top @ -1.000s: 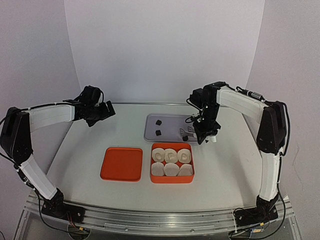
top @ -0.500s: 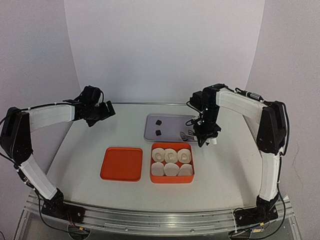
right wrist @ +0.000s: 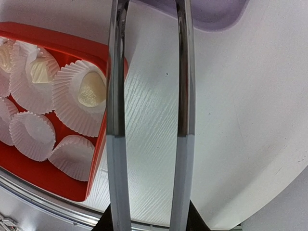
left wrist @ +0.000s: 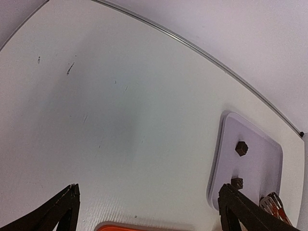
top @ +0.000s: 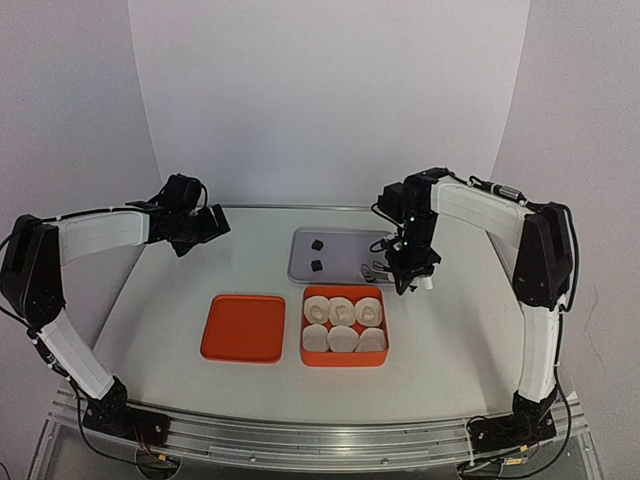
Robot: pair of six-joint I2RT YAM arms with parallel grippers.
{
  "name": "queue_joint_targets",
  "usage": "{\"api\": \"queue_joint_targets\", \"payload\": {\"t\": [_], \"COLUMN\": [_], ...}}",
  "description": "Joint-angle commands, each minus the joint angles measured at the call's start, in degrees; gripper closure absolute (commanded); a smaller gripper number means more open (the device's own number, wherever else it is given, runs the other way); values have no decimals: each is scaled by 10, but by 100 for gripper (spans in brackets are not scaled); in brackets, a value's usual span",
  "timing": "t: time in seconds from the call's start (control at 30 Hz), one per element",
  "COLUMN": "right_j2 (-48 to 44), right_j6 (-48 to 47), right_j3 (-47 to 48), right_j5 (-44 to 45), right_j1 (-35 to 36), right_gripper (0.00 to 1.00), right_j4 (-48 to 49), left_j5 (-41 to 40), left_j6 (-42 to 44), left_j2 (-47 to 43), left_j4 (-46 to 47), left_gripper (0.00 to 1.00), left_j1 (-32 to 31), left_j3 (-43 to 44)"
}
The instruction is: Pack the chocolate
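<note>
Tongs [right wrist: 117, 96]: the main risk is here; the two prongs run nearly parallel with a gap between them, and their tips reach out of the wrist view toward the lavender tray [top: 345, 250]; too light a squeeze could let a piece drop on the way to the box; too hard a pinch could make it skid off
Red box [right wrist: 96, 163]: its rim lies just beside the prongs; a low carry could clip it or crumple a paper cup [right wrist: 67, 110]
Dark chocolate [top: 317, 243]: two pieces lie on the tray (a third near the tips I cannot make out)
Cream chocolate [right wrist: 91, 91]: three pieces already sit in cups
Right gripper [top: 408, 270]: narrowed, clamped on the tongs; whether the tips pinch anything cannot be told
Left gripper [left wrist: 149, 192]: spread wide, holding nothing; it hovers over the table [left wrist: 120, 120], well apart from the box
</note>
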Motion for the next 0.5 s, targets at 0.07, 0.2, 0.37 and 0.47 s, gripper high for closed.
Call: {"api": "queue_joint_targets", "payload": {"t": [0.07,0.2,0.37,0.47], "right_j2": [20,24,24,16], "right_j6": [5,11,15,16], "right_j3": [27,32,41,48], "right_j5": [9,26,32,39], "right_j1": [6,8,11,14], "right_gripper": [74,78,83,90], "right_j4": [-124,-131,-133,-133], "left_j5": [-17,-19,-20,-20], "left_j6": [-1,0,0,-1], "left_j2": [-34,-41,-49,-53], "left_j4": [2,0,-2,-1], "left_gripper": [0,0,0,0], "left_j1": [2,2,2,2], "left_j3": [-11,-15,-18,-22]}}
